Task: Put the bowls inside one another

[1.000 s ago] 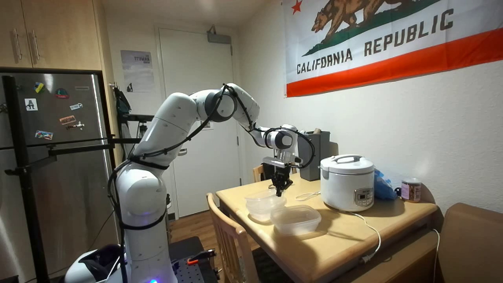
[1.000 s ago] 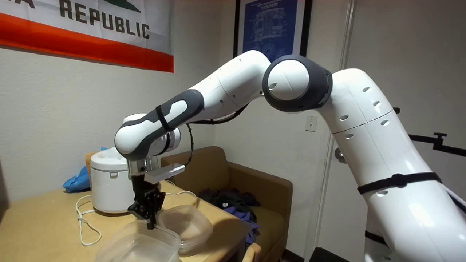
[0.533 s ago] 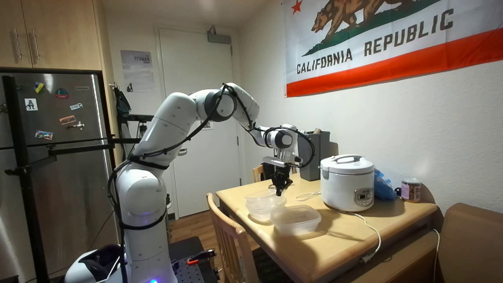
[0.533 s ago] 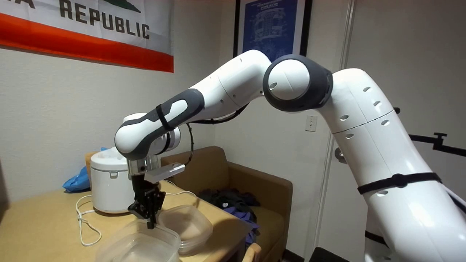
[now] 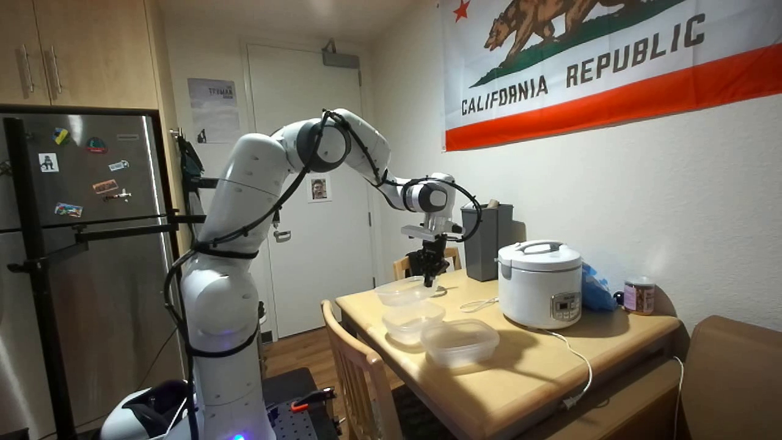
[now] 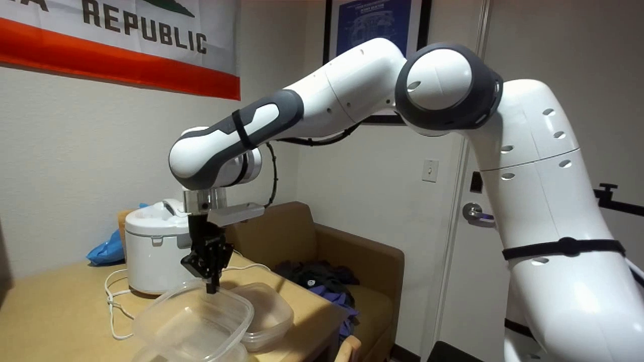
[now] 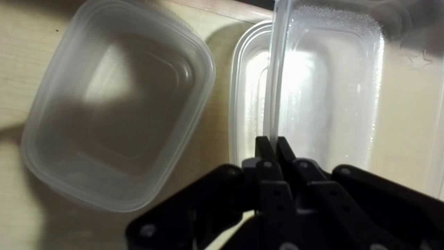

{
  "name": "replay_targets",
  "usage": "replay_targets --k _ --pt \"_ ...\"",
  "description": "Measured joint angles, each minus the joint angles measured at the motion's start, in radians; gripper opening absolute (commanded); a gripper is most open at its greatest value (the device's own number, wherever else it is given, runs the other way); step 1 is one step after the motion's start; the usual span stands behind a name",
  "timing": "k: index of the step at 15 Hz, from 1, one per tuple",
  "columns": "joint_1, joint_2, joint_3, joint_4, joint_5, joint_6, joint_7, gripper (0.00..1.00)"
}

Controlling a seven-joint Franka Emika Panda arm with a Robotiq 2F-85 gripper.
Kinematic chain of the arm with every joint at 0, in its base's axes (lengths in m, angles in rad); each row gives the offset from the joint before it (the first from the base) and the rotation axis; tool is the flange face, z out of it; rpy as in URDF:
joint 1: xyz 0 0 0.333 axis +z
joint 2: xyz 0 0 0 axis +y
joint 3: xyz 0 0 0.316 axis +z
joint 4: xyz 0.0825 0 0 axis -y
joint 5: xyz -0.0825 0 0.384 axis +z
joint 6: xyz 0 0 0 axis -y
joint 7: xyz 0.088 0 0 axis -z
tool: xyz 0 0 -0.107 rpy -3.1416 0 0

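Three pale translucent rounded-square bowls show. My gripper is shut on the rim of a bowl, which hangs tilted above the table. This held bowl also shows in an exterior view, and its rim runs between my fingertips in the wrist view. A lower bowl sits on the table directly beneath it, apart from it. In the wrist view this lower bowl is partly covered by the held one. A third bowl stands on the table beside the lower one; it fills the left of the wrist view.
A big white rice cooker stands on the wooden table with its white cord. A grey bin and a blue bag stand behind. A wooden chair is at the table's edge.
My gripper has risen, lifting the held bowl up out of the lower bowl, where the two stood stacked. The lower bowl and the third bowl have stayed in place.
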Motion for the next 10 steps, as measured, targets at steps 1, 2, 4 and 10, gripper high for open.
replay_targets --k 1,2,4,10 --pt "-0.006 -0.022 -0.002 -0.018 0.008 -0.002 0.0 0.02" --pt "-0.012 -0.039 -0.005 -0.035 0.014 -0.003 0.001 0.02" --pt "-0.032 -0.06 -0.014 -0.065 0.028 -0.002 0.002 0.02" --pt "-0.097 -0.063 -0.071 -0.131 0.036 0.089 0.002 0.02"
